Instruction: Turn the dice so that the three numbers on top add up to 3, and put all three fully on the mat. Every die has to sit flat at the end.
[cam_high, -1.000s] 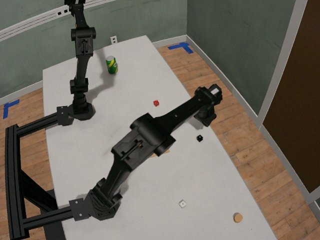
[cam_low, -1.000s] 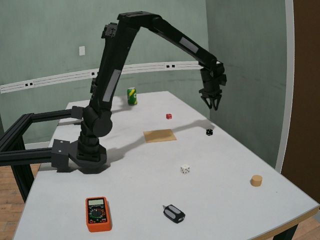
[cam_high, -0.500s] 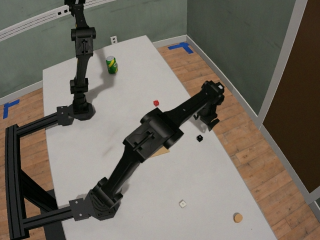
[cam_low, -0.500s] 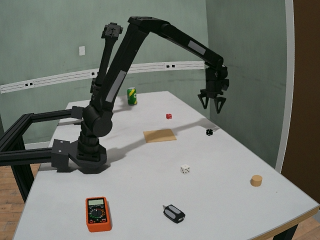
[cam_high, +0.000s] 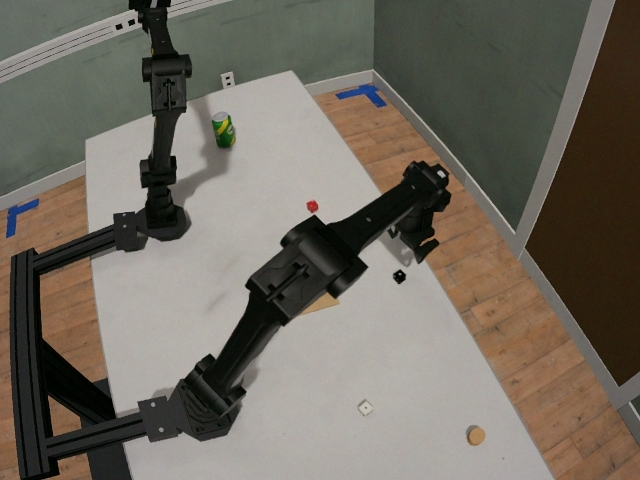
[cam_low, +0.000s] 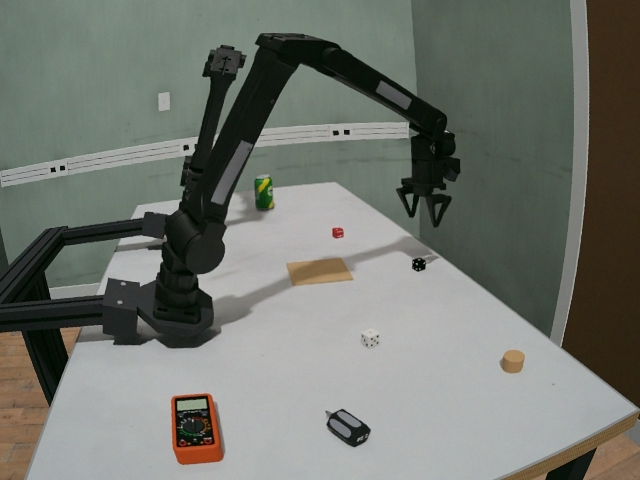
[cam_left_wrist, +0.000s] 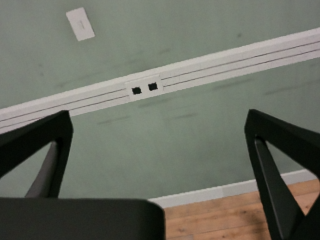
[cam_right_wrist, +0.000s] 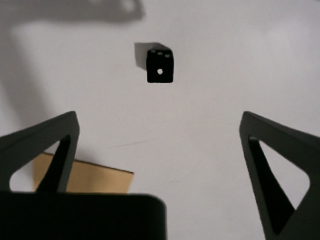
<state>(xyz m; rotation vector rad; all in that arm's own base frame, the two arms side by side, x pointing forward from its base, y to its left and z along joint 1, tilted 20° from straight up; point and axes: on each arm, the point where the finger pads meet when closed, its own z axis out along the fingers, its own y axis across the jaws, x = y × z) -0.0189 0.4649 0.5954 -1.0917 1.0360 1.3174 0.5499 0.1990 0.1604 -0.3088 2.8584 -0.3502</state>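
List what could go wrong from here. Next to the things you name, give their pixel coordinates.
The black die (cam_high: 399, 276) (cam_low: 418, 264) (cam_right_wrist: 160, 67) lies near the table's edge; a clumsy grasp might knock it off.

The white die (cam_high: 365, 407) (cam_low: 370, 338) already shows one on top, so tipping it could spoil that.

The mat (cam_high: 321, 304) (cam_low: 319, 271) (cam_right_wrist: 102, 179) is small; a die may overhang.
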